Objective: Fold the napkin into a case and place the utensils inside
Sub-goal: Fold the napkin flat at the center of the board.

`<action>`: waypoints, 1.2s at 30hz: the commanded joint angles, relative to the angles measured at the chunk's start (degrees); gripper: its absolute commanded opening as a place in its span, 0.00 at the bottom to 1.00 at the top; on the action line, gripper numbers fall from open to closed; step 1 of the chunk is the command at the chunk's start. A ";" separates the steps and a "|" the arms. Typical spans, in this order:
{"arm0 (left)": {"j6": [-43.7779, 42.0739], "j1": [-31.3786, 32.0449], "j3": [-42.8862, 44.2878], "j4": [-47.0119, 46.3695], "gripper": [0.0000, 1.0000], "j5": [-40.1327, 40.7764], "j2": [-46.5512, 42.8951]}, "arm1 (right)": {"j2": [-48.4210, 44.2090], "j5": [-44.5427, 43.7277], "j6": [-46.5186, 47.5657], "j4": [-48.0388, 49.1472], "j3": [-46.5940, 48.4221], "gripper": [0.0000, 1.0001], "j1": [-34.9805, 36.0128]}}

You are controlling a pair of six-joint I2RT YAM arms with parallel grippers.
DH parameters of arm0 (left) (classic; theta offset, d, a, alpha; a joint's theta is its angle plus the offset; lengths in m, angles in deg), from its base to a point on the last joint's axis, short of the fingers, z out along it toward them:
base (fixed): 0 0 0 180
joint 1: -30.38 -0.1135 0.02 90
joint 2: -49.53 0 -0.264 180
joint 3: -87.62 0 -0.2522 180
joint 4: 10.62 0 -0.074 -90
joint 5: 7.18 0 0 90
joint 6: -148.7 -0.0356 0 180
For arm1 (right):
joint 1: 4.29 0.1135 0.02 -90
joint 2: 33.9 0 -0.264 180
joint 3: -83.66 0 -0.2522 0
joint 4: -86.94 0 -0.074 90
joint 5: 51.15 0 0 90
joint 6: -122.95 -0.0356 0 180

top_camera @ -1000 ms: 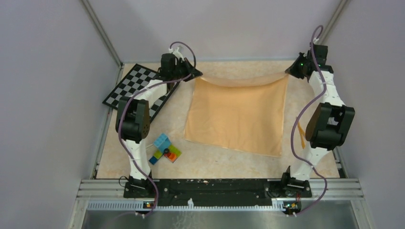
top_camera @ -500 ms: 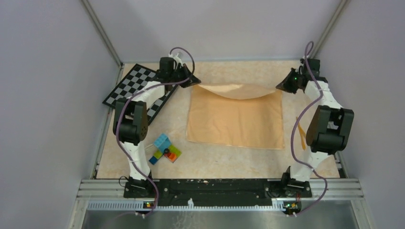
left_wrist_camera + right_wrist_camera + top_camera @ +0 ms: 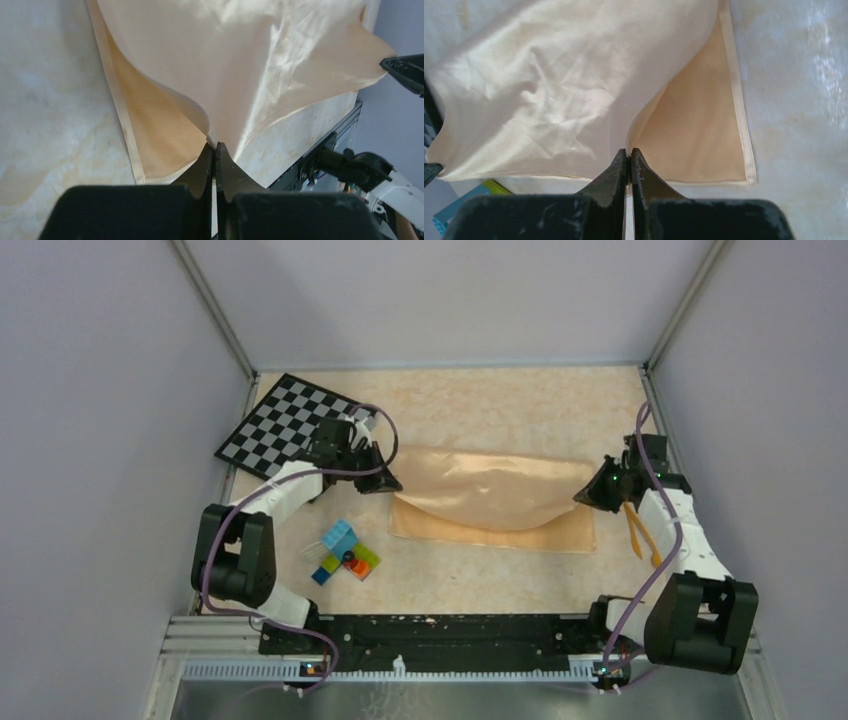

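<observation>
Between grey walls (image 3: 440, 300), beige table (image 3: 480, 410) bears the napkin (image 3: 490, 502).

Background stuff on the bench, nothing fancy

There's a flat black-and-white checkered board (image 3: 283, 424) in the far-left corner of the beige marbled tabletop (image 3: 500, 400), turned at an angle so one corner pointing at the back wall. Well apart from it, closer to the front-left, sits a little cluster of coloured toy bricks (image 3: 343, 555): a light blue block (image 3: 340, 537) on the far side, a green one (image 3: 365, 556) on the right, a darker blue bit (image 3: 322, 575) at the near-left end, all touching. The right wrist view just catches the blue and green at its bottom-left corner (image 3: 455, 212). Plain grey walls (image 3: 450, 300) box it in on three sides, with a silver metal rail (image 3: 450, 670) along the front.
</observation>
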 commanded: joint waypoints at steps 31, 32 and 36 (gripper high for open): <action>-2.93 5.68 -13.17 -0.20 0.00 2.07 -1.18 | 0.57 -17.47 -7.57 0.55 -11.52 0.00 0.22; -2.87 5.68 -13.33 -0.34 0.00 2.25 -0.96 | 0.66 -17.47 -7.67 1.04 -11.72 0.00 0.27; -3.06 5.90 -13.20 0.12 0.00 3.34 -0.62 | 1.37 -17.47 -7.73 1.82 -12.14 0.00 0.14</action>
